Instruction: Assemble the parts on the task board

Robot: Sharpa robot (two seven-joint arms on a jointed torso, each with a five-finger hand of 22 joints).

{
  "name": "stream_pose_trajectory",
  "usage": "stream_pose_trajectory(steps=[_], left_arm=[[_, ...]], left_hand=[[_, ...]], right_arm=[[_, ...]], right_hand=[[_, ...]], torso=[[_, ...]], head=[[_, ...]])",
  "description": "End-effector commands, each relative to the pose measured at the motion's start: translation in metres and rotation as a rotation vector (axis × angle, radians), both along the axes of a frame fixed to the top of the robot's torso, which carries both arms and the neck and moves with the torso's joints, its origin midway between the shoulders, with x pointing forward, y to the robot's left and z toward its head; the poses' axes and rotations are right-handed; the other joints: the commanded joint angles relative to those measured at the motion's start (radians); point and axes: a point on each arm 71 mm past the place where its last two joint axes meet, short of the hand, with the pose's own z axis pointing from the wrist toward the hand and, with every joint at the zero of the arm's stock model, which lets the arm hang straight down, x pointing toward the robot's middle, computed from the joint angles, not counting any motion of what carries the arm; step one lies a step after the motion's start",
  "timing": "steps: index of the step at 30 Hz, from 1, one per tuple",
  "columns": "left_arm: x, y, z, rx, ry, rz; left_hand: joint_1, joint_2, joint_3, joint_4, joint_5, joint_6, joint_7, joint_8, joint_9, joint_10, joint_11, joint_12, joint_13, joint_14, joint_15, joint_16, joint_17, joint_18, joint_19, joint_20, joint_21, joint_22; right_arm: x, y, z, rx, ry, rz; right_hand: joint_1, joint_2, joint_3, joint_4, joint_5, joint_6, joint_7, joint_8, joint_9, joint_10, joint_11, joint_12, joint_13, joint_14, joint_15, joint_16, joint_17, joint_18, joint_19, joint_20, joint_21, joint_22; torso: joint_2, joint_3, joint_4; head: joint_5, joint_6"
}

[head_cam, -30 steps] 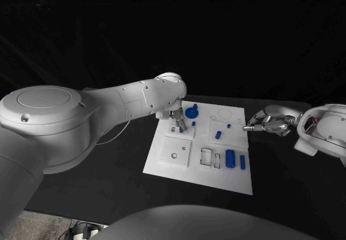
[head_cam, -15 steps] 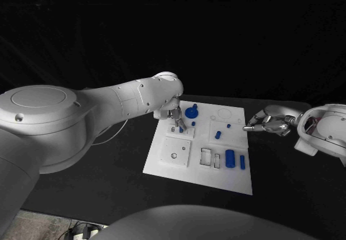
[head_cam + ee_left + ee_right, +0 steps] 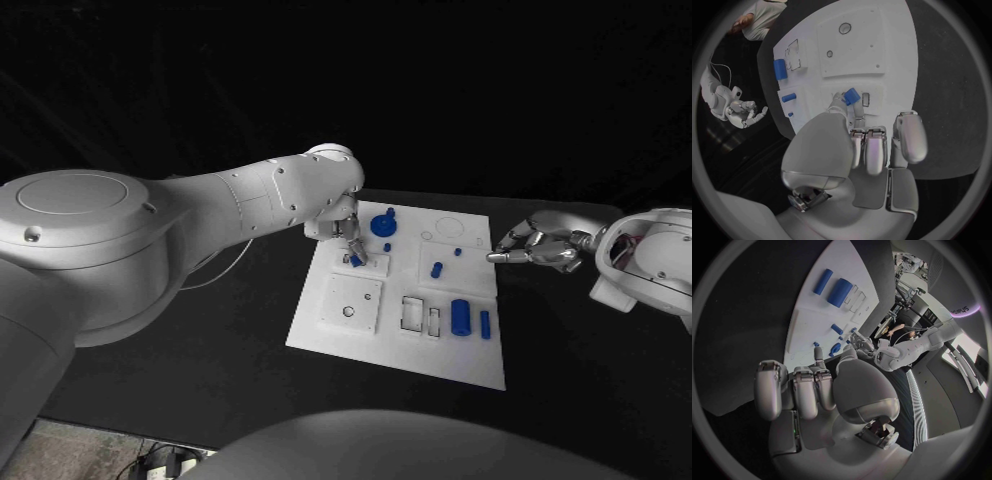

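My left hand [image 3: 351, 244] pinches a small blue part [image 3: 851, 95] between fingertips, over the far left corner of the task board [image 3: 361, 330], beside a slot there. My right hand [image 3: 531, 246] hangs just off the board's far right edge, fingers curled in on nothing. Two larger blue parts [image 3: 460, 316] lie near the board's near right corner.

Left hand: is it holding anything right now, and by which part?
Yes. The left hand pinches a small blue part by one end at its fingertips, over the task board. The right hand holds nothing.
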Motion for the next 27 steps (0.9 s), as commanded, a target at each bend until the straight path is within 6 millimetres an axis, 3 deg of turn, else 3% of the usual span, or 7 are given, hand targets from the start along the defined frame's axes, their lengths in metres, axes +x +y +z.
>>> stream_pose_trajectory(steps=[1,10,17,21,26,27], left_arm=[[-0.001,-0.002,0.0,-0.007,0.017,-0.02],[-0.001,-0.002,0.001,-0.036,-0.017,-0.022],[-0.003,-0.003,0.008,-0.103,-0.173,-0.075],[-0.011,-0.003,0.016,-0.183,-0.276,-0.135],[-0.03,-0.001,0.031,-0.344,-0.409,-0.202],[-0.036,0.001,0.037,-0.401,-0.457,-0.215]], left_hand=[[0.009,0.001,-0.008,-0.001,-0.004,0.001,-0.005,0.004,0.001,0.106,0.002,0.003,0.263,0.104,0.003,0.002,0.263,0.014,0.002,0.005,-0.007,0.19],[0.013,0.018,-0.024,0.002,-0.004,-0.004,-0.001,0.003,0.0,0.106,0.004,0.003,0.263,0.104,0.005,0.002,0.263,0.014,0.0,0.006,-0.008,0.19],[-0.003,0.03,-0.063,0.0,-0.004,-0.082,0.023,-0.014,0.006,0.106,0.016,0.003,0.263,0.104,0.012,0.002,0.263,0.01,0.008,0.01,0.017,0.197],[0.011,0.026,-0.064,0.001,-0.004,-0.133,0.033,-0.015,0.012,0.106,0.024,0.003,0.263,0.104,0.018,0.002,0.263,0.006,0.016,0.014,0.038,0.201],[0.033,0.004,-0.021,-0.002,-0.003,-0.178,0.047,-0.018,0.005,0.106,0.036,0.003,0.263,0.104,0.027,0.002,0.263,0.002,0.023,0.021,0.06,0.206],[0.06,0.003,0.003,-0.008,-0.002,-0.178,0.049,-0.01,0.002,0.106,0.04,0.003,0.263,0.104,0.03,0.002,0.263,0.001,0.025,0.024,0.066,0.207]], right_arm=[[-0.001,0.0,-0.001,-0.006,0.012,0.009],[-0.001,0.0,-0.002,-0.006,0.012,0.008],[-0.001,-0.002,-0.001,-0.001,0.005,0.007],[-0.002,-0.003,0.002,0.019,-0.024,0.009],[-0.005,0.003,0.01,0.093,-0.12,0.032],[-0.006,0.006,0.013,0.12,-0.154,0.044]], right_hand=[[0.012,-0.001,0.0,-0.005,0.004,0.006,-0.002,-0.005,-0.001,0.104,-0.007,-0.004,0.261,0.104,-0.004,0.003,0.264,0.009,-0.007,-0.002,-0.007,0.201],[0.012,-0.001,0.0,-0.005,0.004,0.006,-0.002,-0.005,-0.001,0.104,-0.007,-0.004,0.261,0.104,-0.004,0.003,0.264,0.009,-0.007,-0.002,-0.007,0.201],[0.015,-0.002,0.0,-0.006,0.004,0.007,-0.002,-0.006,-0.001,0.104,-0.007,-0.004,0.261,0.104,-0.004,0.003,0.264,0.009,-0.007,-0.002,-0.007,0.201],[0.017,-0.003,0.0,-0.008,0.004,0.005,-0.002,-0.007,-0.002,0.104,-0.008,-0.004,0.261,0.104,-0.004,0.003,0.264,0.008,-0.006,-0.002,-0.006,0.202],[0.127,-0.02,0.03,-0.079,0.0,-0.029,-0.007,-0.025,-0.006,0.104,-0.013,-0.004,0.261,0.104,-0.009,0.003,0.264,0.006,0.005,-0.006,0.002,0.206],[0.179,-0.019,0.052,-0.112,-0.043,-0.041,-0.01,-0.032,-0.009,0.104,-0.016,-0.004,0.261,0.104,-0.012,0.003,0.264,0.004,0.011,-0.011,0.007,0.209]], torso=[[0.0,0.0002,0.0],[0.0,0.0001,-0.0001],[0.0,0.0002,-0.0004],[0.0,0.0001,-0.0004],[0.0,0.0003,-0.0022],[-0.001,0.0004,-0.0016]], head=[[0.001,0.0],[0.003,0.0],[-0.004,0.0],[-0.012,0.0],[-0.016,0.0],[-0.014,0.0]])
